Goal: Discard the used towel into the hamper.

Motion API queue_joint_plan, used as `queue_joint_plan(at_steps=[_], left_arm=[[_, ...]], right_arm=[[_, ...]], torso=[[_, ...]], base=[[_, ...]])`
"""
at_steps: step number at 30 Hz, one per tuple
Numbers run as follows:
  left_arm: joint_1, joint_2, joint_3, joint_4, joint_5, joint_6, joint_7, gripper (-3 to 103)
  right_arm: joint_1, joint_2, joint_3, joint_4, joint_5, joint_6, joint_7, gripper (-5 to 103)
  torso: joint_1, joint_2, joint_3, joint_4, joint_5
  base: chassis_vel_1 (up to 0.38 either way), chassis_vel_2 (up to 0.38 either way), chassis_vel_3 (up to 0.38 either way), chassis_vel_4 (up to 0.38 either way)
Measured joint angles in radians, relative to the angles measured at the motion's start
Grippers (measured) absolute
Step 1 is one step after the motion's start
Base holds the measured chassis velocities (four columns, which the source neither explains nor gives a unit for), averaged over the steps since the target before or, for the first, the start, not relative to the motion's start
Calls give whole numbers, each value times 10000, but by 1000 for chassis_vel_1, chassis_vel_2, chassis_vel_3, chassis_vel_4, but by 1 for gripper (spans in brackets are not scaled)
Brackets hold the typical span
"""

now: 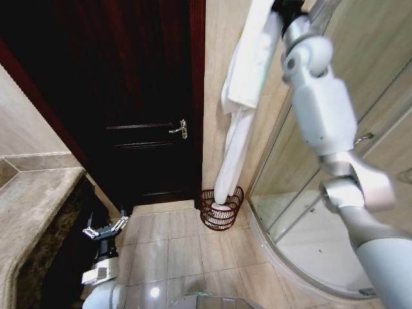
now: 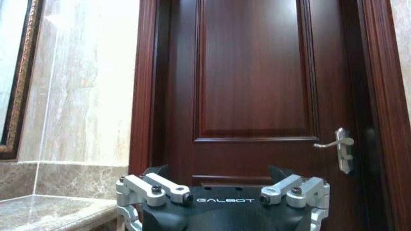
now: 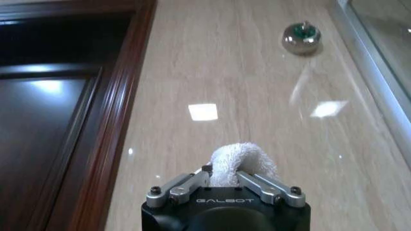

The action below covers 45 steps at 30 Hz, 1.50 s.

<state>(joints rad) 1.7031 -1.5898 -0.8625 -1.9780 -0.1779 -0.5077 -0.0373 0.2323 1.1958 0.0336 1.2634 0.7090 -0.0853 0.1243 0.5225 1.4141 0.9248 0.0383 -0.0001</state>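
Up close on the right, the white arm climbs the head view and its right hand (image 3: 224, 185) is clenched on a bunched fold of the white towel (image 1: 241, 84), fingers (image 3: 262, 187) pinching the terry from both sides. That towel hangs long against the beige tiled wall (image 1: 219, 38), draped from high up, and its lower end drops straight into the hamper (image 1: 221, 208). Low on the left, the left hand (image 1: 105, 228) waits beside the marble surface (image 1: 38, 193), its fingers (image 2: 154, 188) spread wide and grasping nothing, pointed at the door. Farther off, the hamper, a small round reddish-brown wire basket, stands on the tiled floor (image 1: 161, 251) between the dark wooden door (image 1: 129, 77) with its metal lever handle (image 1: 179, 129) and the curved glass shower enclosure (image 1: 309, 187).
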Motion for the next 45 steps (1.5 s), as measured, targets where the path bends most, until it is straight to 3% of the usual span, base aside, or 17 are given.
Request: queue_joint_plan(at_steps=[16,34,40,45], left_arm=[[70,-77,24,85,102,-48,30,100],[328,-187,-57,95,225,-392,63,100],[408,-186,-145,99,187,-475,63,100],[398,-184,-179,139,161,-495,61,100]], right_arm=[[-1960,-199,230,795,-319,280,42,3],[-2920,41,168,1108,-845,724,503,3],[-3037,-355,253,2198,-467,279,881,3],[-1697,-885,113,2565,380,-83,1061,3]], torso=[[-1,0,0,0,2],[-1,0,0,2,2],[-2,0,-1,-2,3],[-2,1,-1,-2,-1]], base=[[0,0,0,0],[0,0,0,0],[0,0,0,0],[0,0,0,0]])
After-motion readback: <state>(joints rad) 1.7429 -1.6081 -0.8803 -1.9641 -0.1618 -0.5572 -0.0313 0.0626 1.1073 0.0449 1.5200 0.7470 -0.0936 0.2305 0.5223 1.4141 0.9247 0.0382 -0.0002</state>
